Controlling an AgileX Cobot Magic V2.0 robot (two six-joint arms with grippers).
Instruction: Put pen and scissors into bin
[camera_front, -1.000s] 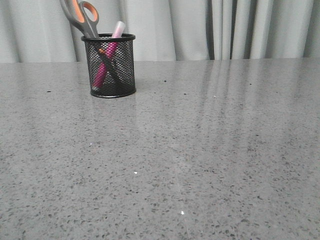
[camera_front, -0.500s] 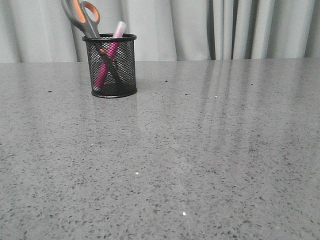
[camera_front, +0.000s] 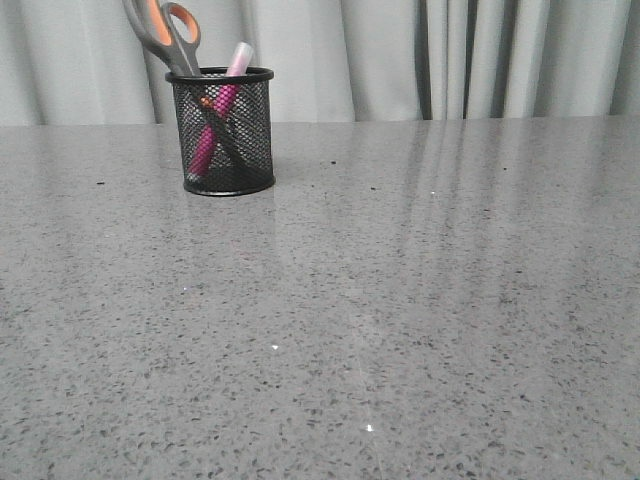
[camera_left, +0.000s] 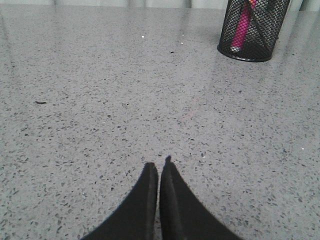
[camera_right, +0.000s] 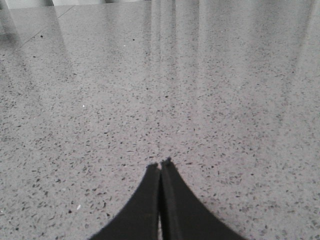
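The task is judged complete as far as can be seen: the pen (camera_front: 218, 115) and the scissors (camera_front: 172, 38) are both stood inside the bin (camera_front: 223, 132), crossed against each other, with the pale cap of the pen and the orange-lined handles of the scissors raised above the black rim. The bin is set upright at the far left of the table (camera_front: 400, 300), close to the curtain (camera_front: 450, 55), and nothing is found lying loose on the speckled surface. The left gripper (camera_left: 159, 167) is seen with its fingers pressed together and nothing held between them, low over bare tabletop and well apart from the bin; the right gripper (camera_right: 161, 165) is likewise closed on nothing, over open table. No further placing appears to be needed. Wide free room is offered across the near and right parts of the table, while only the far edge by the curtain is tight
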